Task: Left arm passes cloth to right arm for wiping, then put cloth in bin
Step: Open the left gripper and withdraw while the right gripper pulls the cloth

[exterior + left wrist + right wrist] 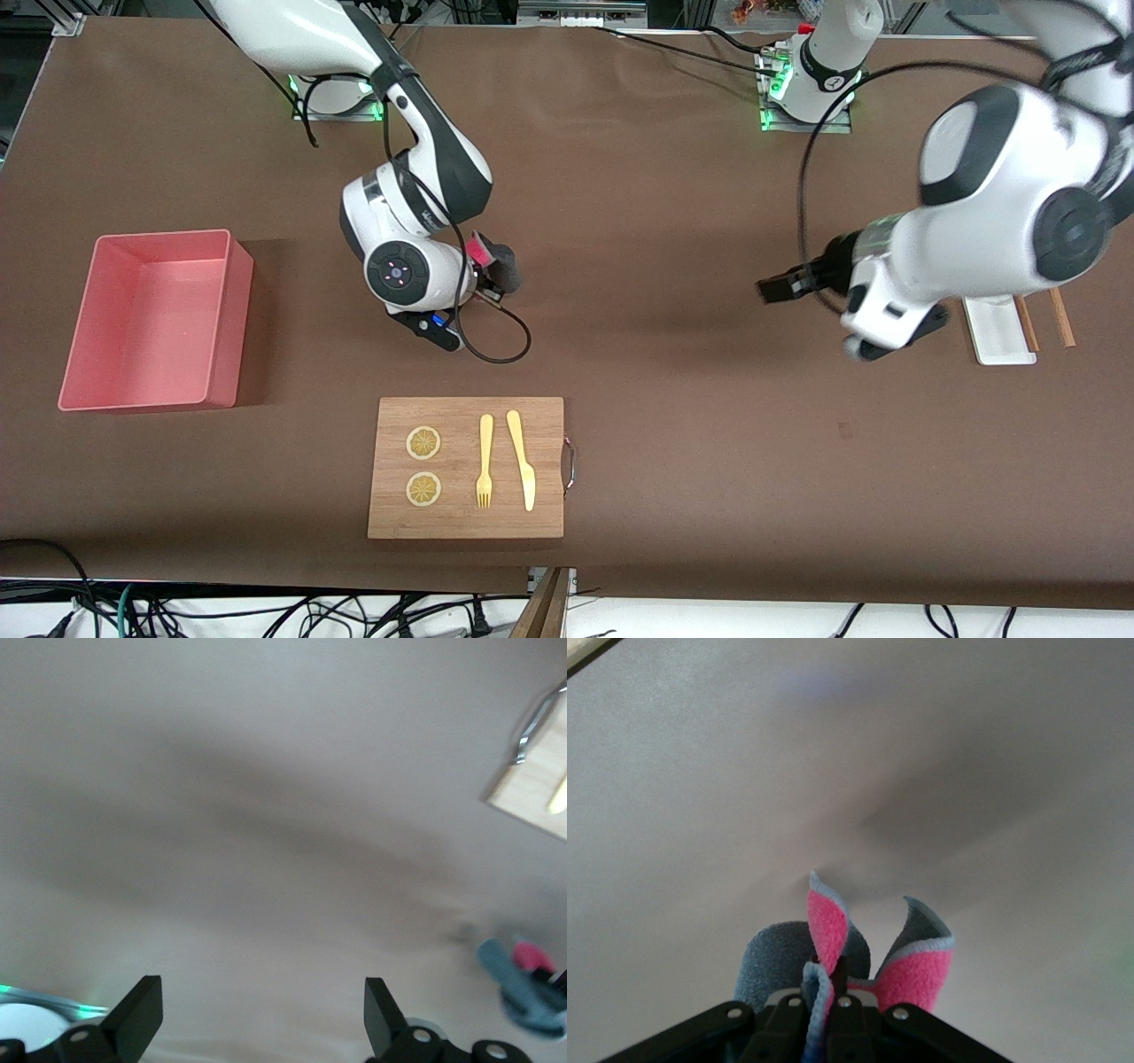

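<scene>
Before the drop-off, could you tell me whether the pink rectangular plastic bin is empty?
Empty: the pink rectangular plastic bin shows only bare floor; the grey-and-pink cloth is in the right gripper.

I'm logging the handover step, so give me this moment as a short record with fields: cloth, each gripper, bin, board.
cloth: bunched, pink and grey, held above bare tabletop
right gripper: jaws shut on the cloth, between the bin and the left gripper
left gripper: jaws open, holding nothing, over bare table near the white tray
bin: pink box, nothing inside, at the right arm's end
cutting board: nearer the front camera, with two lemon slices, fork, knife
</scene>
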`<state>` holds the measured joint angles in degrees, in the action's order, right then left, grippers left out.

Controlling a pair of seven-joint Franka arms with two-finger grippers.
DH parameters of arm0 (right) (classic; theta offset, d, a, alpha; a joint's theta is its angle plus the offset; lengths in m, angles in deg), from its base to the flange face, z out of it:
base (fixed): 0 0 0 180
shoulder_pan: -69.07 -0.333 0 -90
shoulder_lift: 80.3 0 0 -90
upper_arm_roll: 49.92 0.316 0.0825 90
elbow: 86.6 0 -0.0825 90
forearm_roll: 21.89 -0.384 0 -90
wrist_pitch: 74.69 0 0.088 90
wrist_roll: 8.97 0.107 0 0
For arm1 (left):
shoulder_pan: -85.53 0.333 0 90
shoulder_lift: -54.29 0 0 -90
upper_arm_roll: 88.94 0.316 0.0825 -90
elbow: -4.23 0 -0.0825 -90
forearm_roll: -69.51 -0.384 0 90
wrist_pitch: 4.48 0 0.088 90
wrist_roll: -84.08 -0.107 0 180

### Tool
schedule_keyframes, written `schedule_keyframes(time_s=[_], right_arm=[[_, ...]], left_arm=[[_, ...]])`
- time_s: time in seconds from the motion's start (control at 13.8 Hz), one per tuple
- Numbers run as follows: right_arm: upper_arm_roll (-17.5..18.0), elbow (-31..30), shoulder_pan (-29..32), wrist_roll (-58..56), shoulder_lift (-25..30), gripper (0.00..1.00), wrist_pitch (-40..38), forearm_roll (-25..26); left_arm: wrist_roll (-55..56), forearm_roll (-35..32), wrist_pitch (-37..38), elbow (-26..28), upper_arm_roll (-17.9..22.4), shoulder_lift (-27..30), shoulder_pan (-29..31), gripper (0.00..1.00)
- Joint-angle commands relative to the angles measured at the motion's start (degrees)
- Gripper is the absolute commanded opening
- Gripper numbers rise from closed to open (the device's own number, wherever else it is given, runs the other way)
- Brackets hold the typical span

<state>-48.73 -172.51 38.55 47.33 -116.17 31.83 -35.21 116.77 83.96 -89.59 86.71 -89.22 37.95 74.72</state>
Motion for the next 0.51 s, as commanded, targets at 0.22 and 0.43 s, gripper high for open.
schedule_keyframes(time_s=[0.22, 0.43], right_arm=[[0.0, 0.8, -2.6, 1.4, -4.6, 0.0, 7.9, 0.0], [0.0, 0.7, -3.5, 1.4, -7.2, 0.0, 10.4, 0.7]], left_arm=[[-18.2, -17.1, -2.8, 15.7, -0.7, 15.9, 2.9, 1.0], [-29.1, -17.9, -8.4, 15.8, -0.8, 16.3, 7.6, 1.0]])
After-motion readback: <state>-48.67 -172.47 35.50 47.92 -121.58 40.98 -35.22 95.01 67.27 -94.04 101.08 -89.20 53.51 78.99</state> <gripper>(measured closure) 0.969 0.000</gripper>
